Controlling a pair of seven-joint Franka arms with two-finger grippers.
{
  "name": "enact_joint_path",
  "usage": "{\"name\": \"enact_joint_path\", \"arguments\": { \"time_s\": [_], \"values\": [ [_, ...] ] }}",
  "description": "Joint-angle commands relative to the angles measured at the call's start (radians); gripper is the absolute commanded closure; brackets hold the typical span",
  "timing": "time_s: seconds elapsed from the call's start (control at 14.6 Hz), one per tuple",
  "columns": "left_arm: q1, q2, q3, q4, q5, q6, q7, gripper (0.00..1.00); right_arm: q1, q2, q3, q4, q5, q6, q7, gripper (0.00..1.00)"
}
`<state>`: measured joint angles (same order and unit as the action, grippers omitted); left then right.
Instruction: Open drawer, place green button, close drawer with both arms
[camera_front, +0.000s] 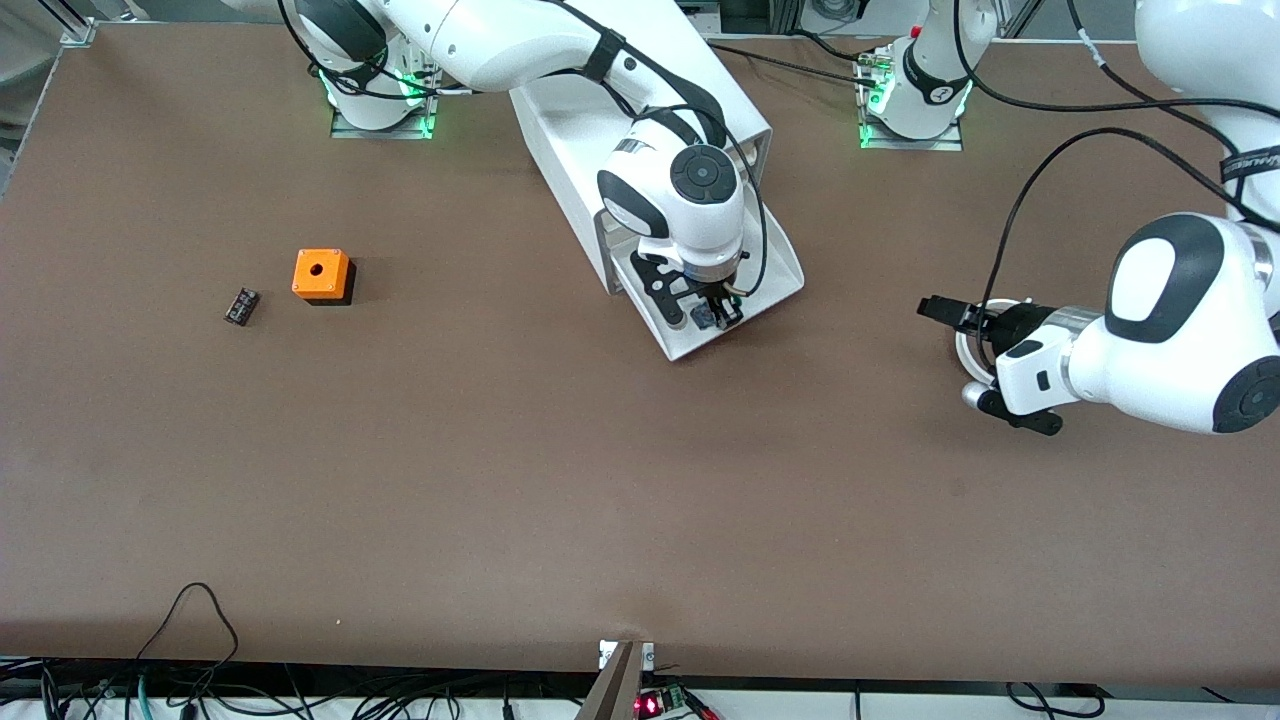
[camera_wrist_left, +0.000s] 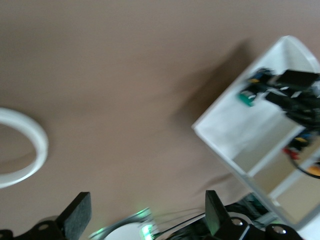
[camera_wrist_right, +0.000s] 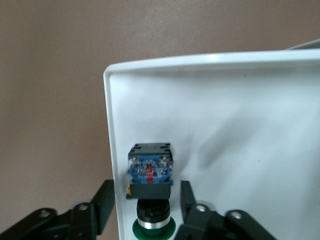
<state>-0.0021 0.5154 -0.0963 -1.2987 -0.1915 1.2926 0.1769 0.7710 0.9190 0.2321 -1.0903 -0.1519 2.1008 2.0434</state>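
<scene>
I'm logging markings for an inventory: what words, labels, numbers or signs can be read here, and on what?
No text reads clearly in any view.
Pale lettering on the left arm's black band: too small to read.
Markings on the button, lying in the drawer between the open fingers of the right gripper: blurred, unreadable.

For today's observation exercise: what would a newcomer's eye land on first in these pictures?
Probably the right gripper, open over the pulled-out white drawer mid-table, the green-capped button lying in the tray between its fingers. Then the orange cube toward the right arm's end, and the left gripper moving, open, well away from the drawer.
</scene>
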Motion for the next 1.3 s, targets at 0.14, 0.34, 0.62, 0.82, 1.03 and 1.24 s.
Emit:
{"name": "enact_joint_path", "arguments": {
  "time_s": [0.14, 0.34, 0.62, 0.82, 1.03, 1.24],
  "values": [
    [-0.143, 0.029, 0.016, 0.2, 0.328, -0.04, -0.036, 0.0, 0.004, -0.038, -0.072, 0.029, 0.002, -0.031, -0.062, 0.0],
    [-0.13, 0.028, 0.015, 0.202, 0.319, 0.03, -0.046, 0.0, -0.061, -0.083, -0.091, 0.029, 0.008, -0.1, -0.385, 0.0],
    [-0.124, 0.002, 0.015, 0.112, 0.192, 0.158, -0.366, 0.0, -0.228, -0.156, -0.083, 0.023, 0.018, -0.22, -0.78, 0.0],
    [-0.136, -0.035, 0.006, -0.018, 0.17, 0.301, -0.528, 0.0, -0.332, -0.205, -0.086, -0.006, 0.017, -0.3, -1.013, 0.0],
    [-0.145, -0.092, -0.054, -0.218, 0.167, 0.534, -0.718, 0.0, -0.461, -0.325, -0.088, -0.167, 0.017, -0.263, -1.252, 0.0],
    [-0.157, -0.104, -0.124, -0.377, 0.181, 0.739, -0.935, 0.0, -0.558, -0.417, -0.088, -0.27, 0.018, -0.249, -1.458, 0.0]
  ]
}}
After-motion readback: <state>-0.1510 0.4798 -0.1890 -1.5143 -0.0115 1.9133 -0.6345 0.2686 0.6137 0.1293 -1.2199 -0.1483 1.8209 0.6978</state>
